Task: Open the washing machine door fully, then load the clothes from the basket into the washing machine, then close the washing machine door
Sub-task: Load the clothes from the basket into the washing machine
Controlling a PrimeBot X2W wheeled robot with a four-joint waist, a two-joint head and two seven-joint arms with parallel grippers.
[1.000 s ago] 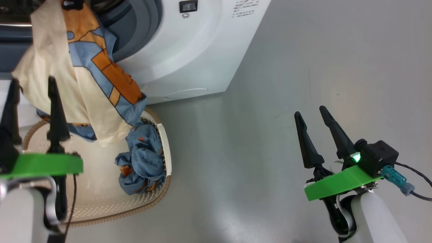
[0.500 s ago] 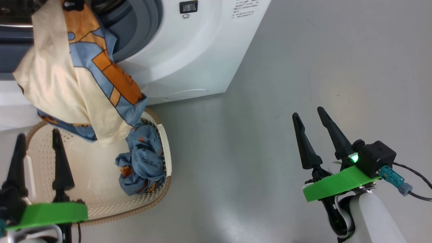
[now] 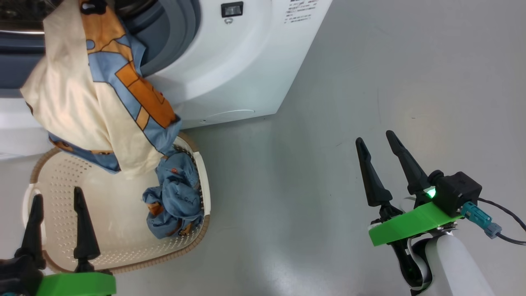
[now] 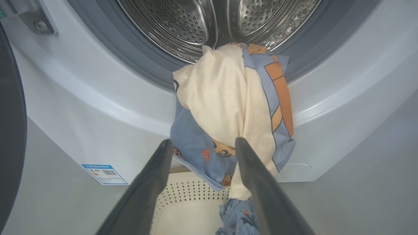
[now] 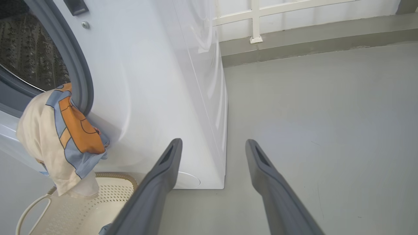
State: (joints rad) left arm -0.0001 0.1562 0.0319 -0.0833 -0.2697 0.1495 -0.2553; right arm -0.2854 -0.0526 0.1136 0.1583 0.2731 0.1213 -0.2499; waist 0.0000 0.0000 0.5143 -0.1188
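Head view: left hand spread, empty, near the basket; right hand spread, empty.

Head looks down; wrists (close) face washing machine.

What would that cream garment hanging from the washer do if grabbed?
Probably floppy: the cream garment drapes in folds over the washer lip, so it would sag from any pinch point. Likely light, as it hangs there unaided. Pulled down, it might slip off into the basket below.
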